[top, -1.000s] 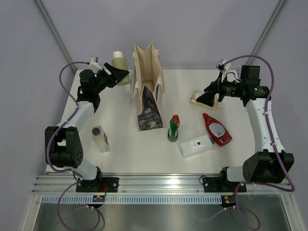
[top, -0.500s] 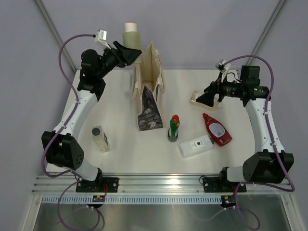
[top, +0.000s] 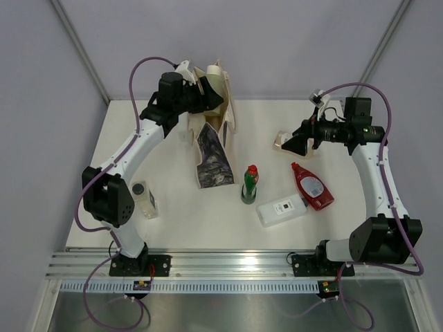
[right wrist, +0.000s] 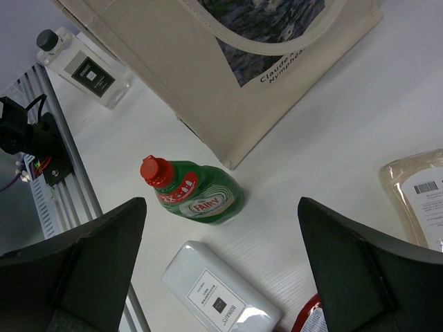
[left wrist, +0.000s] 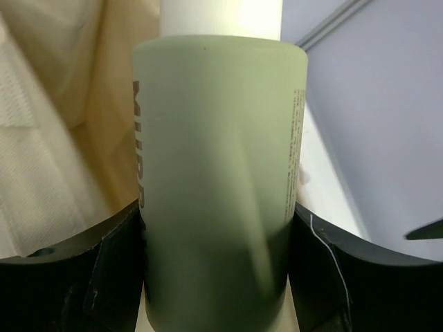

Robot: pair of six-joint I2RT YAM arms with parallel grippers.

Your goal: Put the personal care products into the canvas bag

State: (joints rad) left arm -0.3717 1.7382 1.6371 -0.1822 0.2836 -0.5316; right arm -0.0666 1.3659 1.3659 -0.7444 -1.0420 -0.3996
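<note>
1. L gripper (top: 205,97): jaws part closed, clamped on the body of the pale-green tube (left wrist: 220,180), 1 finger (left wrist: 76,270) each side. Nothing else held.
2. Tube: white cap end points up, long axis across the fingers. In the top view it sits up at the mouth of the canvas bag (top: 211,155), at the bag's far end, cap at about rim level.
3. Key relation: the bag opening lies below and just ahead of the tube, so the drop looks like bottom-first along the tube's own axis. L arm is right at the bag. R arm is well apart from it, so this 1 is L's job.
4. R gripper (top: 291,143): fully open, empty, hovering near the amber pouch (top: 282,140), well off the bag's R-arm side.
5. Not yet bagged:
   - green bottle (top: 250,183), upright just off the bag's near corner
   - white rect bottle (top: 282,209) and flat red bottle (top: 311,187), further out on the same side
   - clear bottle w/ black cap (top: 143,198), on the bag's L-arm side
6. View diffs:
   - Top view gives the tube vs the bag mouth, but can't tell how high the tube is over the rim.
   - L wrist shows the grip and beige cloth close behind the tube on 1 side, no opening visible.
   - R wrist shows the bag's print side and handle plus 5 loose items, no tube.
</note>
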